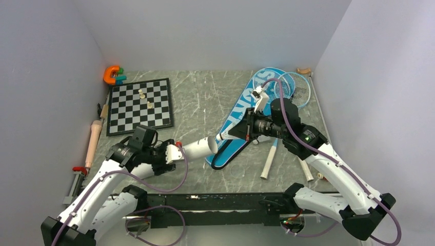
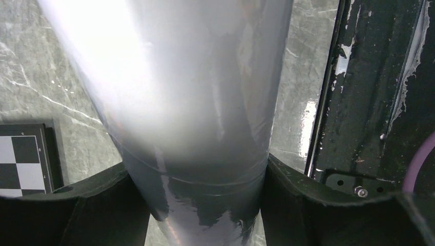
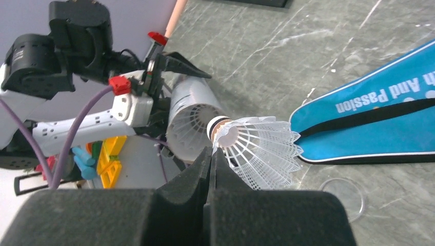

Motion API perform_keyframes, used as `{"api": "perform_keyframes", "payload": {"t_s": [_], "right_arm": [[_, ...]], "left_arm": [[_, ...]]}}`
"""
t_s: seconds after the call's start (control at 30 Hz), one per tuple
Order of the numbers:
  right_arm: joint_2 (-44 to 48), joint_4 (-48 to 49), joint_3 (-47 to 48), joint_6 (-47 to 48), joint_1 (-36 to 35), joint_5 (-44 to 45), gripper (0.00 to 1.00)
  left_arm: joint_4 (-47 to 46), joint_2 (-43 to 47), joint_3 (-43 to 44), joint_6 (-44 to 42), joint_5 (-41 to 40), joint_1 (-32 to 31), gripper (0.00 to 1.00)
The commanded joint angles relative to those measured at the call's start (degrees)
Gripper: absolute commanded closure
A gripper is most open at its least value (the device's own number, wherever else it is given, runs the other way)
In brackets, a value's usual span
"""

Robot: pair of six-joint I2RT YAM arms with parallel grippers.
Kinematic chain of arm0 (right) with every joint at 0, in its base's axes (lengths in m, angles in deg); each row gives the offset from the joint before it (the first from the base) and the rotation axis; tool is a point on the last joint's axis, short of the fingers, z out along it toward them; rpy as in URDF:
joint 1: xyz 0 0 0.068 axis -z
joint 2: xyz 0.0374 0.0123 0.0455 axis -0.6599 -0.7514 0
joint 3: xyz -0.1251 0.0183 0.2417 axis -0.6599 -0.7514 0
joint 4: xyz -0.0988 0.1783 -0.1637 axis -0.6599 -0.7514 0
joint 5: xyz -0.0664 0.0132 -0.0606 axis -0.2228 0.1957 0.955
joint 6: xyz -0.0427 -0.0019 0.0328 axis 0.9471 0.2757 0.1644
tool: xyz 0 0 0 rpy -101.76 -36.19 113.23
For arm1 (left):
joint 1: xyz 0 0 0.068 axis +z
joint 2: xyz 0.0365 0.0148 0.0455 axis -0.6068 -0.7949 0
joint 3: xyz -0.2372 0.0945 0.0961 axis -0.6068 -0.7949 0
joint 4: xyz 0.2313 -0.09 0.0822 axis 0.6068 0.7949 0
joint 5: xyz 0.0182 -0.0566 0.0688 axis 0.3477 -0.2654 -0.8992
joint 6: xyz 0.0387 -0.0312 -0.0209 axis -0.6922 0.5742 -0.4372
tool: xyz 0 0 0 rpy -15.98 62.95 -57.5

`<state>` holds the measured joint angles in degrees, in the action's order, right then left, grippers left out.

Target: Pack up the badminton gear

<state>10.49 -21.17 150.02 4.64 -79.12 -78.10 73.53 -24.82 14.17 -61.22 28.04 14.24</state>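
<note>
1. Far left, a wooden rolling pin [image 1: 94, 141] lies by the wall on the grey marbled table [image 1: 205, 97]. Just beside it sits a black-and-white chessboard [image 1: 138, 106] with a few small pale pieces on it.
2. The left tool [image 1: 177, 152] is clamped around a long pale-grey tube [image 2: 205, 102]. In the wrist view both black fingers [image 2: 77, 210] press against its sides. The tube is up off the table, roughly level, with its open mouth pointing right.
3. Right at that mouth is a small white plastic shuttlecock [image 3: 259, 148], cork end toward the opening and skirt facing away. Looks like more white shuttlecocks are already inside the tube, but I can't tell for sure.
4. The right tool [image 3: 212, 156] is pinched fully together, nipping the edge of the shuttlecock's skirt and holding it in the air.
5. A blue racket-shaped "SPORT" bag [image 1: 246, 113] lies flat and diagonal under the right arm, black strap running along it. A clear round disc [image 3: 342, 197] lies on the table near its narrow end.
6. Two light-blue-framed rackets [image 1: 297, 89] have their heads overlapping at the far right, touching the bag's wide end. Their white shafts run toward the near edge.
</note>
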Motion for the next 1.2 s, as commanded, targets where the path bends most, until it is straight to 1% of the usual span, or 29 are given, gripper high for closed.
{"api": "perform_keyframes", "payload": {"t_s": [0.0,0.17,0.3,0.47,0.5,0.57,0.63,0.67,0.73,0.8,0.87,1.0,1.17], "right_arm": [[-0.6,-0.9,3.1,-1.1,-3.0,0.8,1.0],[-2.6,1.9,2.8,-2.2,-7.1,1.8,1.0],[-5.8,2.5,4.0,-1.8,-10.6,5.0,1.0],[-8.4,7.0,3.1,-3.0,-12.2,6.3,1.0],[-8.6,7.8,2.9,-3.3,-12.2,6.2,0.98],[-8.3,9.4,2.1,-3.9,-12.2,5.8,0.89],[-7.1,10.4,1.2,-4.4,-12.2,5.8,0.64],[-6.3,10.7,0.9,-4.7,-12.2,5.7,0.54],[-4.7,10.2,0.8,-4.7,-12.2,6.0,0.43],[-3.3,9.6,1.1,-4.5,-12.1,6.0,0.33],[-2.1,8.6,1.6,-4.2,-12.0,6.1,0.31],[0.5,4.5,2.8,-3.0,-10.8,8.7,0.3],[0.8,1.2,-0.1,-2.3,-7.5,10.1,0.31]], "left_arm": [[-2.6,-0.3,1.7,0.8,1.3,-0.2,0.9],[-2.8,-0.8,2.2,1.0,1.4,-0.3,0.9],[-3.0,-0.9,2.9,1.2,1.8,-0.4,0.9],[-2.6,-1.0,3.3,1.2,2.1,-0.4,0.9],[-2.3,-1.0,3.5,1.1,2.2,-0.4,0.9],[-2.1,-0.9,3.8,0.9,2.1,-0.4,0.9],[-2.2,-0.9,3.7,1.1,2.1,-0.4,0.9],[-2.1,-0.8,3.6,1.2,2.3,-0.4,0.9],[-1.5,-0.5,3.7,1.0,2.4,-0.4,0.9],[-1.1,-0.3,3.6,0.8,2.3,-0.3,0.9],[-1.1,-0.1,3.4,0.7,2.3,-0.4,0.9],[-1.6,0.1,3.3,1.1,3.1,-0.4,0.9],[-1.3,0.4,3.6,1.1,3.6,-0.4,0.9]]}}
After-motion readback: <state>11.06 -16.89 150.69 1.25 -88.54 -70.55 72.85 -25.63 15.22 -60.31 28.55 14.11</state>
